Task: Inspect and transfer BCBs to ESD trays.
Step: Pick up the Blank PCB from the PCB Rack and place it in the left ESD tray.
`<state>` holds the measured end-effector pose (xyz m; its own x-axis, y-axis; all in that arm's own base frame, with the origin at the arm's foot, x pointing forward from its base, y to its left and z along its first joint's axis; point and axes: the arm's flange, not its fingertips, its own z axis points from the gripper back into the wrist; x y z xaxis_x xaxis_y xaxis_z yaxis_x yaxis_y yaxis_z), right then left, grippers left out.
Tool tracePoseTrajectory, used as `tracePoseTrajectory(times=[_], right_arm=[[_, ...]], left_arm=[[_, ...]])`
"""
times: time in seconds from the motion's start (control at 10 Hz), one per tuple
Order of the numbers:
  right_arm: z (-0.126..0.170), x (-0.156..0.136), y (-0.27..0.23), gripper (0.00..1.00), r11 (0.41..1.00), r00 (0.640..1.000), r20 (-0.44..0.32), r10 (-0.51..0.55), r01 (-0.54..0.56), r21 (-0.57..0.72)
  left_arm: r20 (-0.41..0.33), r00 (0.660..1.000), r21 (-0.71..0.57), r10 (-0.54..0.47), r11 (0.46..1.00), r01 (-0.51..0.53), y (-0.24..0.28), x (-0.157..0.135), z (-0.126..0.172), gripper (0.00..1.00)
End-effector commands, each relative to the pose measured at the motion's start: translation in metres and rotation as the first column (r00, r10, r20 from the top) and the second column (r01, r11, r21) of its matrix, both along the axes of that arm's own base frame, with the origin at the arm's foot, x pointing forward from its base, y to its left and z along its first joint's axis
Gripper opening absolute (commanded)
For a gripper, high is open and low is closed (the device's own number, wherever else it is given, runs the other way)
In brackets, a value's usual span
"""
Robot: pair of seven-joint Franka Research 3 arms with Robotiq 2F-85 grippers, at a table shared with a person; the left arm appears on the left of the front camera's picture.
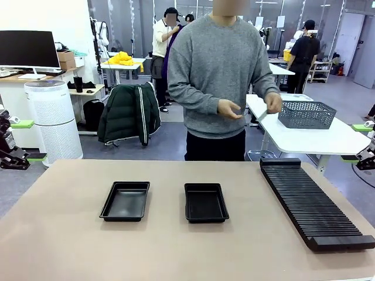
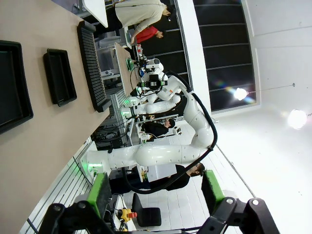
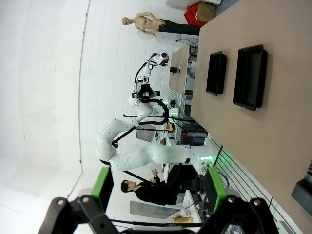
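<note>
Two empty black ESD trays lie side by side on the tan table, one left of centre [image 1: 125,201] and one at centre [image 1: 205,202]. The left wrist view shows the trays [image 2: 59,76] along its left side. In the right wrist view they [image 3: 250,76] lie at the upper right. A BCB is in the hand of a person at the far edge. My left gripper [image 1: 28,140] hangs open off the table's left edge, its green pads [image 2: 100,194] wide apart around nothing. Off the right edge, my right gripper [image 1: 355,142] stands open too, pads [image 3: 216,187] spread and bare.
A long black ribbed rack [image 1: 310,202] runs along the table's right side. A person in a grey sweater [image 1: 214,64] stands at the far edge with both hands [image 1: 229,109] held apart at the waist. A dark mesh basket [image 1: 306,114] rests on a white table behind.
</note>
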<state>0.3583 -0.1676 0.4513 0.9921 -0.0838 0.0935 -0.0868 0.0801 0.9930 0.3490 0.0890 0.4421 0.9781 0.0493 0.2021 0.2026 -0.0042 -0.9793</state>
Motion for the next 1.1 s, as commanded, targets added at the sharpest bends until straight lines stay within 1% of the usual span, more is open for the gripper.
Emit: tracePoseTrajectory(times=[0.0, 1.0], right_arm=[[0.0008, 0.0004, 0.0, 1.0, 1.0, 1.0, 0.002, -0.006, 0.006, -0.015], [0.0008, 0.0004, 0.0, 1.0, 1.0, 1.0, 0.002, -0.006, 0.006, -0.015]], left_arm=[[0.003, 1.0, 0.0, 0.001, 1.0, -0.001, 0.0002, -0.0006, 0.0009, 1.0], [0.003, 1.0, 0.0, 0.001, 1.0, -0.001, 0.0002, -0.0006, 0.0009, 1.0]])
